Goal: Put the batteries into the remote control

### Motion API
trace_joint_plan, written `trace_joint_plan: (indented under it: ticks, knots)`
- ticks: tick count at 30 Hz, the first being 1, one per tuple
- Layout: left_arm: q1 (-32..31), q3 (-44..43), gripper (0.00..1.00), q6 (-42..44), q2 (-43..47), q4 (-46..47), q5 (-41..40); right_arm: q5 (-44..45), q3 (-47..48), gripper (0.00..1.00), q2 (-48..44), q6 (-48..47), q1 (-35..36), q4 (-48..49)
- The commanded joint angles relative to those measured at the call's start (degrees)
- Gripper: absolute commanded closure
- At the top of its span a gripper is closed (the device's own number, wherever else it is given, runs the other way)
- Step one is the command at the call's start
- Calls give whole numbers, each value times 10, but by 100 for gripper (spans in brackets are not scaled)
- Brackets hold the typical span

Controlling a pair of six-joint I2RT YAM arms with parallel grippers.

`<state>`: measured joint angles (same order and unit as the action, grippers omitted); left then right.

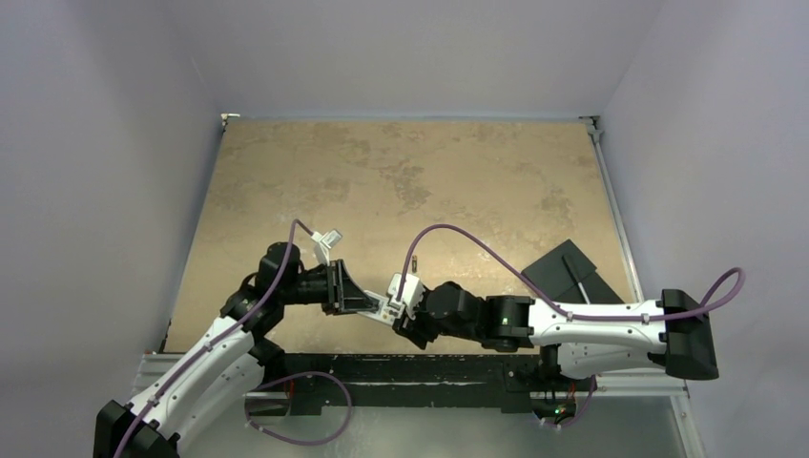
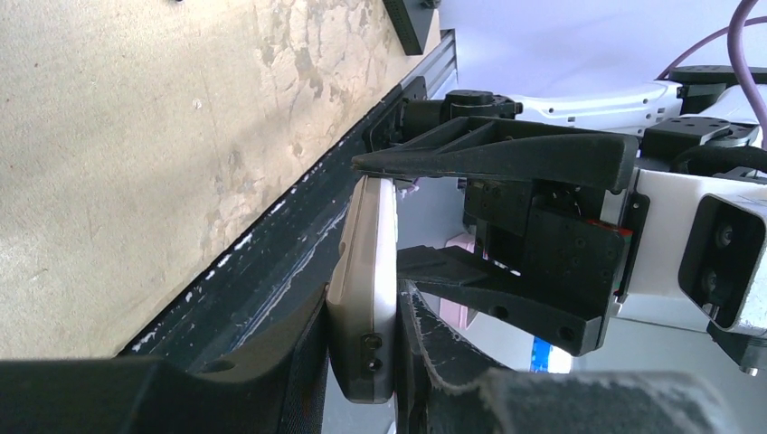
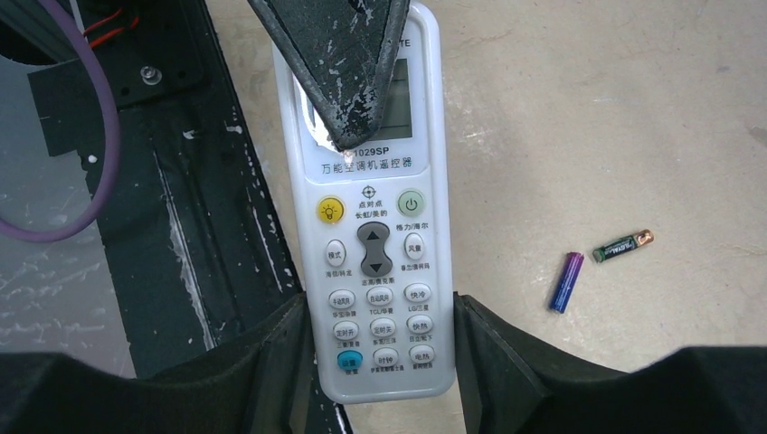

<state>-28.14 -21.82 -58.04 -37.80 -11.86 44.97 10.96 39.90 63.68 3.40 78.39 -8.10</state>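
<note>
Pale lilac walls (image 1: 410, 57) close in a mottled tan desk (image 1: 410, 181) whose far half lies open. At its near edge, over the scuffed black metal rail (image 3: 181, 208), both arms hold the slim white plastic remote control (image 3: 366, 235). The right gripper (image 3: 378, 312) grasps its long edges at the button end. The left gripper (image 2: 362, 307) is clenched on its flat faces at the display end. A purple cylindrical battery (image 3: 567, 282) and a dark battery with a brassy end (image 3: 622, 246) lie loose on the desk beside it, near each other but apart. A flat black slab (image 1: 563, 272) sits by the right edge.
</note>
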Motion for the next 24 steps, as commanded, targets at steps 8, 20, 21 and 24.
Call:
trace_joint_plan:
  ticks: [8,20,21,24]
  knots:
    - [-1,-1,100,-24,21,21,3,22,14,36,-23,12,3,3]
    - [-1,28,100,-120,74,64,-26,70,12,1,-56,-1,3,-2]
    - [-1,29,100,-128,79,64,-29,75,23,1,-56,6,3,-16]
    - [-1,32,100,-150,88,64,-37,92,41,1,-64,19,2,-38]
